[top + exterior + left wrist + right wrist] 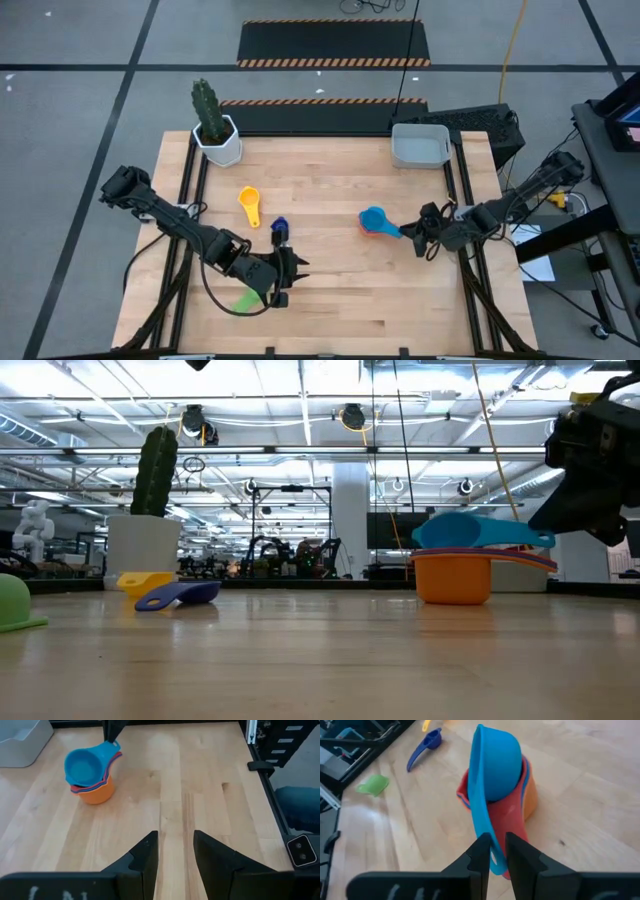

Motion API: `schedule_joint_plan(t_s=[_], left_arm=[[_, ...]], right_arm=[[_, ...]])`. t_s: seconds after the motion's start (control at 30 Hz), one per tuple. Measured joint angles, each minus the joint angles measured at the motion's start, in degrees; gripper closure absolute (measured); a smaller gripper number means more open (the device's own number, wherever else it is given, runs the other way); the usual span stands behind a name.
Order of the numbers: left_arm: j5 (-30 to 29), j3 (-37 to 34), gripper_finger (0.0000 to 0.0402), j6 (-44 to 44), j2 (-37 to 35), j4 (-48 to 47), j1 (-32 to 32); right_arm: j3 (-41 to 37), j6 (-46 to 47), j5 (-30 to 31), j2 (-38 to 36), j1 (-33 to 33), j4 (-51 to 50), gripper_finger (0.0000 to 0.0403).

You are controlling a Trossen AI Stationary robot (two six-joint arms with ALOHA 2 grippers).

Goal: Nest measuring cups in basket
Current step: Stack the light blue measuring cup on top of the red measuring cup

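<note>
The right tool (493, 851) is narrowed onto the handle of the light blue cup (495, 767), the top cup of a nested stack (374, 221) that sits on the tabletop (340, 180) just ahead of its fingers. In the right wrist view the two dark fingers pinch the blue handle between them, with the red cup (506, 820) and the orange cup (530, 795) showing beneath the blue bowl. In the low view the orange cup (452, 578) rests on the wood, and the blue one (470, 530) lies on top with its handle running toward the right tool (590, 460).

The left tool (175, 852) hovers over bare wood with its fingers apart and nothing between them. The stack lies well ahead of it, across the tabletop. The dark blue cup (279, 230) lies just beyond this tool, the yellow cup (249, 203) a little farther on, and the green cup (245, 300) close beside the tool, toward the near edge of the tabletop.

The basket (420, 146) stands at the far right corner of the tabletop, well apart from the right tool and the stack, and holds no cup. A white pot with a cactus (215, 128) stands at the far left corner, well beyond the left tool.
</note>
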Motion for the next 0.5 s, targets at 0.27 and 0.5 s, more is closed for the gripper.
schedule_joint_plan(t_s=[0.27, 0.5], left_arm=[[0.00, 0.00, 0.0275, 0.23, 0.00, 0.00, -0.21], [0.01, 0.00, 0.0275, 0.39, 0.00, 0.00, -0.21]], right_arm=[[0.00, -3.10, 0.08, 0.00, -2.99, 0.91, 0.0352], [0.00, -4.80, -0.07, 0.00, -5.70, 1.67, 0.0353]])
